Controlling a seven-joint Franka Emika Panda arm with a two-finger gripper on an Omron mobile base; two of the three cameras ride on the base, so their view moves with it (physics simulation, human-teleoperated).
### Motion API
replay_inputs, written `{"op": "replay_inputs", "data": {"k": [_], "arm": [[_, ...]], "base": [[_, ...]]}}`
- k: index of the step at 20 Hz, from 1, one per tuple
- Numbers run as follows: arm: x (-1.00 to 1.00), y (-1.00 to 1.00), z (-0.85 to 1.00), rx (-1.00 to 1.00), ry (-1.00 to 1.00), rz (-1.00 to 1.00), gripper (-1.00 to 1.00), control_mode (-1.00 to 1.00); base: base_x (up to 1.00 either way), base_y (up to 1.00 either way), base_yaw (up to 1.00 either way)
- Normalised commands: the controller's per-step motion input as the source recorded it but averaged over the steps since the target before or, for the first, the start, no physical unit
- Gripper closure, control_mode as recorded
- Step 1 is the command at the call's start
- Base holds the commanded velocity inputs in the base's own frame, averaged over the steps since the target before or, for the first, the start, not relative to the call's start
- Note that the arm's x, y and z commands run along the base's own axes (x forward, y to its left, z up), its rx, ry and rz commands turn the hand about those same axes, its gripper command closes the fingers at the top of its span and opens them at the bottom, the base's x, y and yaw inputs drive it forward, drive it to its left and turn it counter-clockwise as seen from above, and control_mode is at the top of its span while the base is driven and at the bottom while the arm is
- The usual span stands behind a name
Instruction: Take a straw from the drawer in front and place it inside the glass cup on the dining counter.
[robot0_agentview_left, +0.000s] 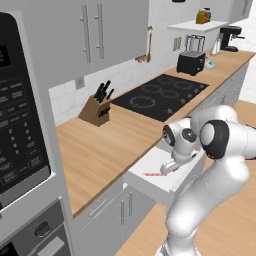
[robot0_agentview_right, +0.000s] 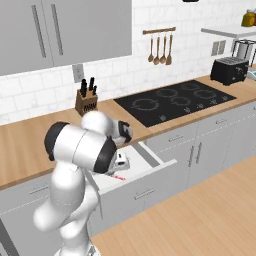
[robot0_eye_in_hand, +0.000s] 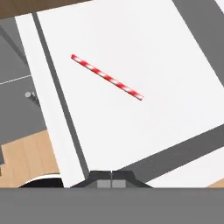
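The drawer (robot0_agentview_left: 165, 180) stands pulled out under the wall bench (robot0_agentview_left: 105, 150), so getting at its contents is done. The straw (robot0_eye_in_hand: 107, 77), red with white stripes, lies flat and free on the drawer's white floor, touching none of the walls. The gripper (robot0_eye_in_hand: 111, 183) hangs above the open drawer, looking down into it, with its fingers clenched together on nothing. By my reading the task is in its early part: the fingers must first part, come down over the straw and take it; then comes the carry to the glass cup on the dining counter and the drop into it. None of that is begun.

The hand view gives the straw whole, lying slantwise to the drawer's edges, with bare white floor on every side, and it shows the two finger tips meeting at the bottom. The left base view shows the straw as a thin red sliver (robot0_agentview_left: 153, 174) beside the gripper (robot0_agentview_left: 167, 169), and adds the setting: the knife block (robot0_agentview_left: 96, 107), the black cooktop (robot0_agentview_left: 160, 95) and the toaster (robot0_agentview_left: 190, 62) along the bench. The right base view shows the drawer's grey front with its bar handle (robot0_agentview_right: 144, 193) and how far out it stands, but the arm covers most of the inside there
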Motion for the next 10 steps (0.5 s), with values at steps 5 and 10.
{"op": "replay_inputs", "data": {"k": [5,10], "arm": [[0.01,0.20,0.43,0.00,0.39,-0.14,-1.00,-1.00],[0.05,-0.20,0.29,0.00,0.13,-0.01,-1.00,-1.00]], "base": [[0.00,0.00,0.00],[0.00,0.00,0.00]]}}
